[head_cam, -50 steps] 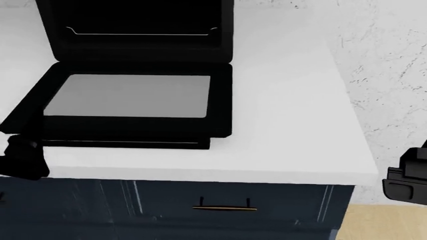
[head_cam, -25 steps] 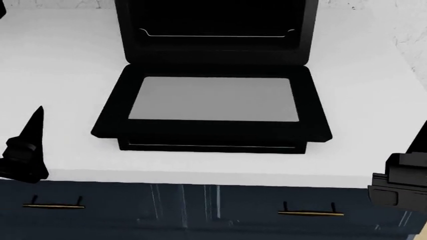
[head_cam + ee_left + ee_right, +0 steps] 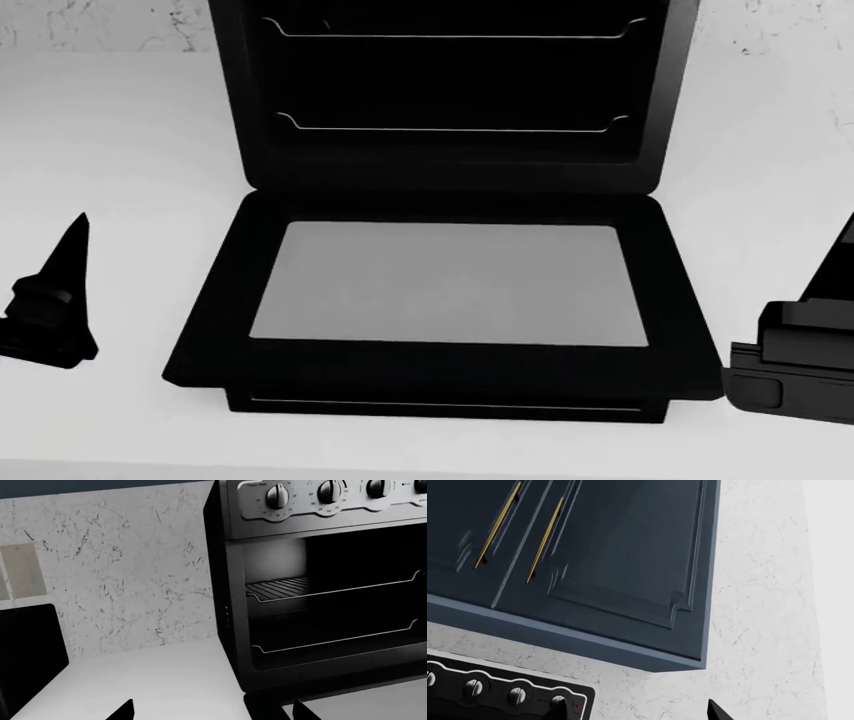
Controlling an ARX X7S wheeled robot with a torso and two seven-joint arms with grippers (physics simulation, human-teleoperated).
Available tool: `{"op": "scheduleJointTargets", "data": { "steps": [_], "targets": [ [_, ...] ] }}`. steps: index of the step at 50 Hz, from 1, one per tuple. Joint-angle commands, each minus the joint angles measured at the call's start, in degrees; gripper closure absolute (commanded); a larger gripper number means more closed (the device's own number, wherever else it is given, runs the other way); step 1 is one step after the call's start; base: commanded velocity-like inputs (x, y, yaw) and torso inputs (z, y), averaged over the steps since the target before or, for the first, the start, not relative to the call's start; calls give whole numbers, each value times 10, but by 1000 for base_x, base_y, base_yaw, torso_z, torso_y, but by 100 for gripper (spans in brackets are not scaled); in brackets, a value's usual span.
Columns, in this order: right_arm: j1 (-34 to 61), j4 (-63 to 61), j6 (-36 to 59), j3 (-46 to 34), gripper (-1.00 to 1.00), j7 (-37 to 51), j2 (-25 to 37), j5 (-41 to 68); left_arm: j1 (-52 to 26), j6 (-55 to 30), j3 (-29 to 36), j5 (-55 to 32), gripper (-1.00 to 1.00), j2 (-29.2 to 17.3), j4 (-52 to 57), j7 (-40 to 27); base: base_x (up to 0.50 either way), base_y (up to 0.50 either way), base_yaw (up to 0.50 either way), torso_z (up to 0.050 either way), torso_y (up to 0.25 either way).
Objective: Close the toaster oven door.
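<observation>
Fully open, the toaster oven door (image 3: pixel 441 300) lies flat on the white tabletop (image 3: pixel 120 150) at frame centre, hinged below the toaster oven (image 3: pixel 447 90). I read both end effectors, left (image 3: pixel 54 310) and right (image 3: pixel 801 360), as spread wide, touching nothing.

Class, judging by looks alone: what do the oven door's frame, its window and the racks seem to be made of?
Door frame: matte black, likely painted metal, no shine. Window: flat pale grey pane, probably glass, though this render shows no reflections. Racks: thin silvery wire, apparently bare metal, catching light against the dark oven interior.
</observation>
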Motion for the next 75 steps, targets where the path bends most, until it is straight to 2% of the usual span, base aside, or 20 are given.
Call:
{"op": "scheduleJointTargets", "data": {
  "steps": [1, 12, 18, 20, 23, 27, 33, 35, 41, 49, 57, 63, 75],
  "targets": [
    [-12, -1, -1, 13, -100, 0, 2, 2, -6, -1, 4, -2, -100, 0, -1, 0, 500, 0, 0, 0, 0],
    [-37, -2, -6, 38, -100, -1, 0, 0, 0, 0, 3, -5, -100, -1, 5, -1, 500, 0, 0, 0, 1],
    [-68, -2, -16, 64, -100, -4, 2, -2, -2, 9, 5, -1, -100, -5, -1, 3, 5, 0, 0, 0, 0],
    [-76, -2, -15, 76, -100, -5, 1, 0, 4, 45, 17, 22, -100, -17, -5, 15, 0, 0, 0, 0, 0],
    [-95, -2, -15, 96, -100, -7, -1, 0, 19, 144, 56, 93, -100, -62, -29, 57, 0, 0, 0, 0, 0],
    [-121, -2, -16, 124, -100, -5, 4, 3, 23, 156, 63, 127, -100, -117, -9, 77, 0, 0, 0, 0, 0],
    [-142, -2, -21, 147, -100, -1, 11, 7, 40, 269, 113, 227, -100, -210, -35, 127, 0, 0, 0, 0, 0],
    [-158, -2, -25, 158, -100, -7, 1, 0, 41, 328, 134, 265, -100, -226, -72, 134, 0, 0, 0, 0, 0],
    [-265, -2, -43, 249, -100, -33, -42, -22, 42, 399, 181, 354, -100, -270, -85, 145, 0, 0, 0, 0, 0],
    [-269, -2, -44, 257, -100, -37, -47, -21, 36, 540, 232, 434, -100, -321, -135, 158, 0, 0, 0, 0, 0],
    [-269, -2, -42, 259, -100, -33, -42, -18, 24, 663, 274, 486, -100, -333, -209, 145, 0, 0, 0, 0, 0],
    [-269, -2, -41, 267, -100, -37, -44, -14, 34, 682, 284, 516, -100, -342, -219, 139, 0, 0, 0, 0, 0],
    [-270, -2, -53, 249, -100, -43, -61, -31, 65, 647, 288, 519, -100, -357, -192, 159, 0, 0, 0, 0, 0]
  ]
}}
